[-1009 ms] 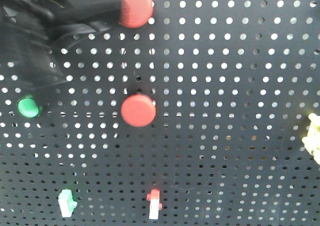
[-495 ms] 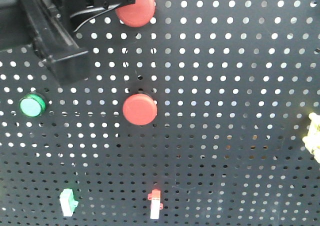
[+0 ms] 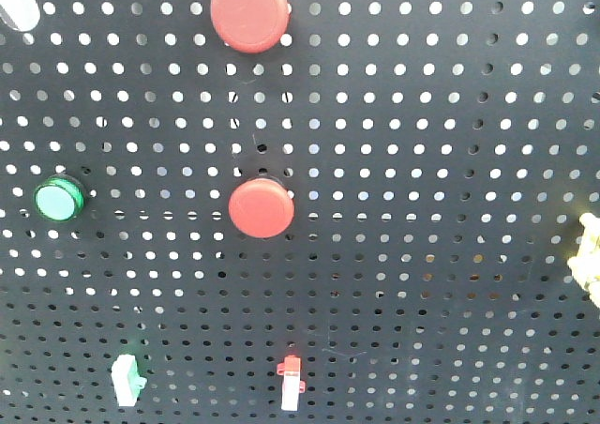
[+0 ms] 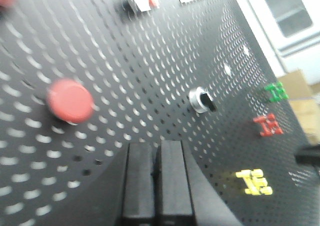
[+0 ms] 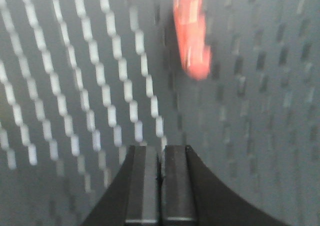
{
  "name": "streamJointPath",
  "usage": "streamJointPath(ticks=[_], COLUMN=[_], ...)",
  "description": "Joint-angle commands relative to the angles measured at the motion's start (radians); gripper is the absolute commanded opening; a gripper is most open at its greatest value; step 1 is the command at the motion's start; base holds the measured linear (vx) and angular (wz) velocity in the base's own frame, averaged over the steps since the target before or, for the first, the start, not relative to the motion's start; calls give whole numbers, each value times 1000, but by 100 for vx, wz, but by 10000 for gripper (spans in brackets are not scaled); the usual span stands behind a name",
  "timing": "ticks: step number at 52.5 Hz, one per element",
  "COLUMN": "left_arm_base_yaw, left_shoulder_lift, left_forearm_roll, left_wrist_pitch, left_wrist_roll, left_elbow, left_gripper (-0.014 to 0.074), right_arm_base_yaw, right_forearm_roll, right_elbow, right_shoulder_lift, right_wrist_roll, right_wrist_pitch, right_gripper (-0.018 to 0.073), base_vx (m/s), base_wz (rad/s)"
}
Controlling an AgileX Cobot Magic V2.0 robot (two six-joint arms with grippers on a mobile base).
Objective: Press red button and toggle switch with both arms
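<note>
So on the black pegboard (image 3: 450, 161) the upper red button (image 3: 248, 11) sits at the top edge, the lower red button (image 3: 261, 207) is mid-board, and the red toggle switch (image 3: 291, 382) is straight below that. The left gripper (image 4: 156, 181) is clenched with its fingers pressed together, holding nothing and off the board. The right gripper (image 5: 160, 186) is clamped tight too and empty, with a blurry red blob (image 5: 192, 36) above it, and I honestly can't tell what that is.
</note>
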Motion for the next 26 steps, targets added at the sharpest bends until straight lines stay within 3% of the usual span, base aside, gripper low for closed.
streamJointPath(ticks=[1,4,9,13,18,26], left_arm_base_yaw=[1,1,1,1,1,1], left_shoulder_lift=[-12,-13,-11,-5,-2,4], left_forearm_roll=[152,285,445,537,583,593], left_wrist_pitch=[-50,-35,-5,15,21,23], left_wrist_roll=[-192,-332,-507,-621,-693,-706], left_elbow=[-22,-22,-22,-22,-22,-22], left_gripper=[1,1,1,1,1,1], right_arm_base_yaw=[-7,-7,-2,19,50,53], right_forearm_roll=[7,21,102,250,471,822], right_elbow=[-88,-146,-236,-304,-387,-488], right_shoulder_lift=[14,14,27,57,115,208], right_wrist_roll=[-36,-77,-192,-346,-588,-923], right_wrist_pitch=[27,92,144,203,303,386], right_gripper=[0,0,0,0,0,0], base_vx=[0,0,0,0,0,0], base_wz=[0,0,0,0,0,0])
